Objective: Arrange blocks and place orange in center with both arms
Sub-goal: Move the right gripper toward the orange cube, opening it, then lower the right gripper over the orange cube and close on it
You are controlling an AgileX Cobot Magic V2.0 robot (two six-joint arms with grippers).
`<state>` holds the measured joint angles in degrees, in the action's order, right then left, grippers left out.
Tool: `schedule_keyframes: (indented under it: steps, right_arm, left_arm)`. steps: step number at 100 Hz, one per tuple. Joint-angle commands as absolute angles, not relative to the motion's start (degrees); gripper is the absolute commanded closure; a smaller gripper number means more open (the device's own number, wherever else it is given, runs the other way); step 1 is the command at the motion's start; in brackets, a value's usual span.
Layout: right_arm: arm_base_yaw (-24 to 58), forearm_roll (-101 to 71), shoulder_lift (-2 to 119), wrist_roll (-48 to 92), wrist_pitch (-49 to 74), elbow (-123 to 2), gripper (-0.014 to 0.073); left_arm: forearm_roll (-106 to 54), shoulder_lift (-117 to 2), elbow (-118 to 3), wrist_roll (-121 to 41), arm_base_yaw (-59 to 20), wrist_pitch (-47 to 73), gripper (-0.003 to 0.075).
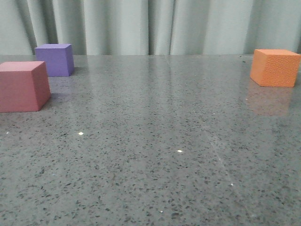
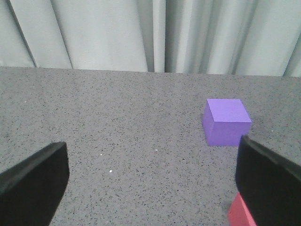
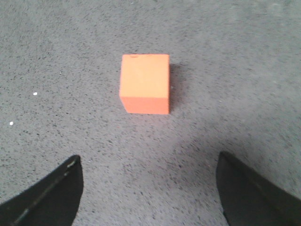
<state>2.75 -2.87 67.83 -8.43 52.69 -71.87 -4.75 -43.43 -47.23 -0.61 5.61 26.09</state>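
Observation:
The orange cube (image 1: 275, 67) sits at the far right of the grey speckled table. The pink-red cube (image 1: 23, 86) sits at the left edge, with the purple cube (image 1: 56, 59) just behind it. No gripper shows in the front view. In the left wrist view my left gripper (image 2: 150, 162) is open and empty; the purple cube (image 2: 226, 121) lies ahead beside one finger and a corner of the pink-red cube (image 2: 241, 214) shows under that finger. In the right wrist view my right gripper (image 3: 149, 176) is open and empty above the table, with the orange cube (image 3: 145, 89) ahead of it, apart from the fingers.
A pale pleated curtain (image 1: 150, 26) hangs along the table's far edge. The grey speckled tabletop (image 1: 155, 146) spans the front view between the cubes.

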Motion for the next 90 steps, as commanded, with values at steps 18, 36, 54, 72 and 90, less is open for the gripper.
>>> schedule_keyframes:
  steps: [18,36,54,72,90]
  right_arm:
    - [4.09,-3.21,85.66,-8.04,62.73,-93.51,0.0011]
    - [3.93,-3.15,96.63,-8.30,68.77,-105.18,0.0011]
    - [3.89,0.00,103.65,-10.18,72.15,-111.02,0.0011]
    - [3.83,0.00,106.32,-10.18,72.44,-111.32,0.0011]
    - [3.83,0.00,108.30,-10.59,73.06,-111.32,0.0011]
  left_arm:
    - [-5.39,-43.39,-49.20,0.00,5.54,21.67,0.0029]
    - [-5.39,-43.39,-49.20,0.00,5.54,21.67,0.0029]
    - [-5.39,-43.39,-49.20,0.00,5.54,21.67,0.0029]
    - [-5.39,-43.39,-49.20,0.00,5.54,21.67,0.0029]
    - [-5.39,-43.39,-49.20,0.00,5.54,21.67,0.0029]
